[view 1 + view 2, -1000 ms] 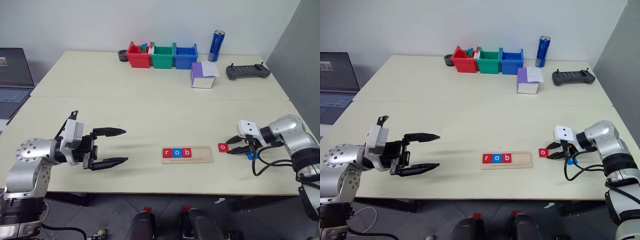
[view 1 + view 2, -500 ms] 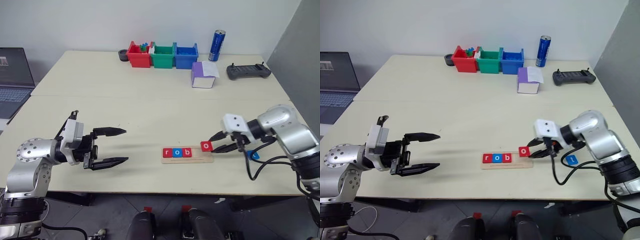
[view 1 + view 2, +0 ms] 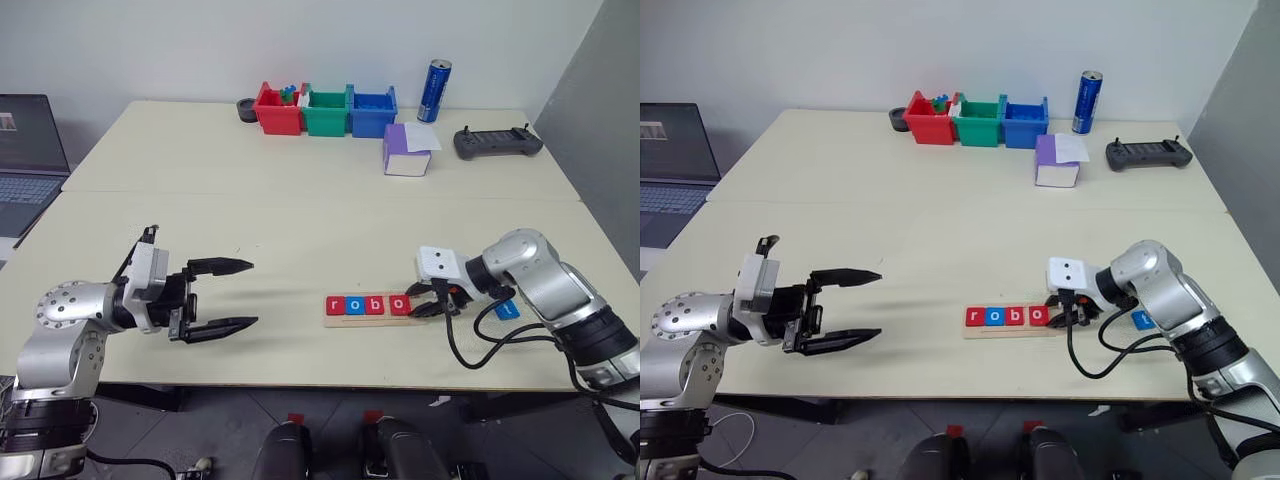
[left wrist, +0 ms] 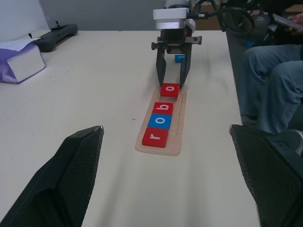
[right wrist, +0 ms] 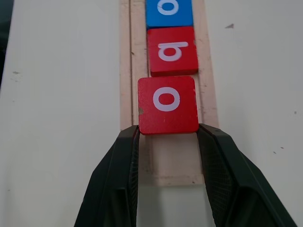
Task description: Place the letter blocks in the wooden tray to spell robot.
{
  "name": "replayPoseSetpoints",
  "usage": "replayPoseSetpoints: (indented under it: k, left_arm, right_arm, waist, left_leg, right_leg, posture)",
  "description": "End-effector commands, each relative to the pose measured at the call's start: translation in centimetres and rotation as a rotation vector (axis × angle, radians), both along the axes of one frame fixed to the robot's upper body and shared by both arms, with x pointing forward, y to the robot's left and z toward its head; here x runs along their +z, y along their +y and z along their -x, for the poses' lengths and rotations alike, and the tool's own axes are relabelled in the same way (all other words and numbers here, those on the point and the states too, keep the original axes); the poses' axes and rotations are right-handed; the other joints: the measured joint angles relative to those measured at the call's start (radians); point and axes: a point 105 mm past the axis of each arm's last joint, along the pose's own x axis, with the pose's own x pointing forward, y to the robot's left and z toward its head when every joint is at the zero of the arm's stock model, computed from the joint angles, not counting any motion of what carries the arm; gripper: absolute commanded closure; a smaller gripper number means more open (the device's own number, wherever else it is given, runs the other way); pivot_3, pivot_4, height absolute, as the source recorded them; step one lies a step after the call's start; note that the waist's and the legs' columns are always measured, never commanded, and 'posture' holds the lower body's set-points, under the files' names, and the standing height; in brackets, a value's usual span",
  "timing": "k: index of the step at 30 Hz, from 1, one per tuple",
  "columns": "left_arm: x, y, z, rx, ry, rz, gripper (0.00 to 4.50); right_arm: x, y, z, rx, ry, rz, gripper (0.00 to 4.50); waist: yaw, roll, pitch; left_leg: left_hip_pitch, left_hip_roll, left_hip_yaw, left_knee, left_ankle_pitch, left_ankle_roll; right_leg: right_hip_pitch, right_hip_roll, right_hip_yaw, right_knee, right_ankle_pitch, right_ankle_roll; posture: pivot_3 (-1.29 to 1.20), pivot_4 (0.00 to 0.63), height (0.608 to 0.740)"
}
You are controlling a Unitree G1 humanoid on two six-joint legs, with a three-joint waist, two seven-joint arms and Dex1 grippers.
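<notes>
Pinching a red "o" block [image 5: 168, 105] between both black fingers of the right gripper [image 3: 424, 304], over the right end of the wooden tray [image 4: 178, 124], near the front edge of the table [image 3: 300, 230]. Sitting in the tray's groove, in a row from its left end: a red "r" block [image 3: 334, 305], a blue "o" block [image 3: 354, 305] and a red "b" block [image 3: 374, 305], with the gripped block just beside the "b"; whether it is touching the wood, cannot tell. Lying flat on the table beyond the tray's right end, partly behind the right arm: a blue block [image 3: 507, 309], its letter too small to read. Hovering near the front left corner of the table, well apart from the tray: the left gripper [image 3: 236, 294], fingers spread wide, holding nothing. Standing along the back edge: red, green and blue bins [image 3: 325, 112], a blue can [image 3: 433, 91], a purple box [image 3: 404, 150] and a black controller [image 3: 497, 143].
</notes>
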Motion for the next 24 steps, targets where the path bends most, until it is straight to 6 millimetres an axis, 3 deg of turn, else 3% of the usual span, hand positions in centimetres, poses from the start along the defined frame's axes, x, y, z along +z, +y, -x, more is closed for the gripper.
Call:
replayPoseSetpoints:
  k: [1,24]
  left_arm:
    - [0.8,-0.1,0.2,-0.001,-0.045,0.002,0.0]
    - [0.9,0.3,0.3,0.03,-0.049,0.0,0.0]
  right_arm:
    - [0.5,0.5,-0.6,0.016,-0.036,0.007,3.04]
    - [0.3,1.8,-0.5,0.077,-0.021,0.009,3.04]
  waist:
    - [0.0,0.0,0.0]
    - [-0.001,0.0,0.0]
  left_leg:
    - [0.0,0.0,0.0,0.0,0.0,0.0]
    - [0.0,0.0,0.0,0.0,0.0,0.0]
  right_leg:
    - [0.0,0.0,0.0,0.0,0.0,0.0]
    - [0.0,0.0,0.0,0.0,0.0,0.0]
  posture:
    - [0.0,0.15,0.74]
    - [0.0,0.15,0.74]
